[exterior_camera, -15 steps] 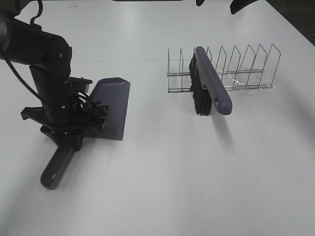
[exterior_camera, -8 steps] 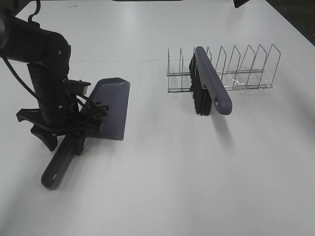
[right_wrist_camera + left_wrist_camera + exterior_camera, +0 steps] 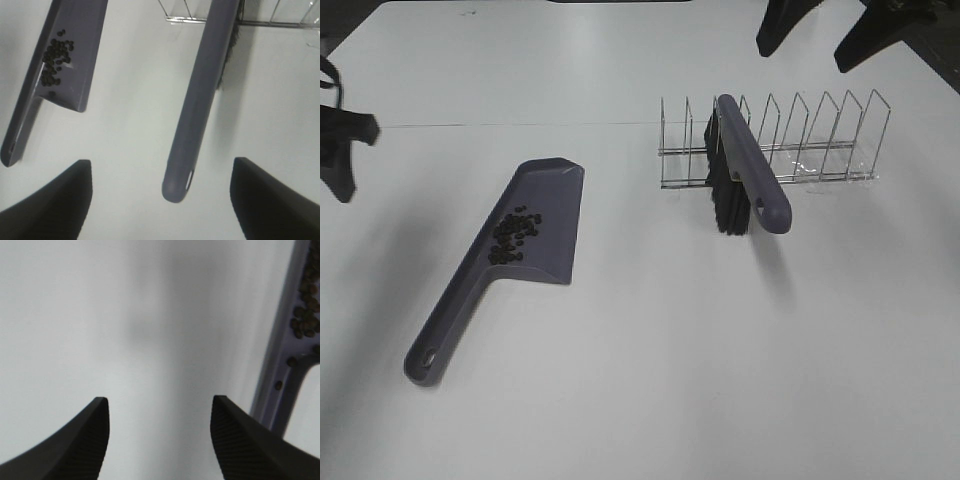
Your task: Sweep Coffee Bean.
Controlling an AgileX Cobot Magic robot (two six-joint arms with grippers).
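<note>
The coffee beans (image 3: pixel 515 236) lie as a loose dark cluster in the purple dustpan (image 3: pixel 542 200), which rests flat on the white table with its handle towards the front left. The purple brush (image 3: pixel 752 170) with black bristles leans in the wire rack (image 3: pixel 820 150). My left gripper (image 3: pixel 342 145) is at the far left edge, apart from the dustpan. In the left wrist view it (image 3: pixel 159 400) is open and empty, with the dustpan (image 3: pixel 282 370) and beans (image 3: pixel 305 305) off to one side. My right gripper (image 3: pixel 825 28) is open above the rack. In the right wrist view it (image 3: pixel 162 161) is open over the brush handle (image 3: pixel 200 100), with the beans (image 3: pixel 56 62) in the dustpan (image 3: pixel 82 45).
The wire rack (image 3: pixel 280 21) has several empty slots to the right of the brush. White table (image 3: pixel 670 380) stretches in front of the dustpan and the rack.
My left gripper has let go of the dustpan handle and pulled away to the left edge, uncovering the beans. My right gripper has come into view at the top right.
</note>
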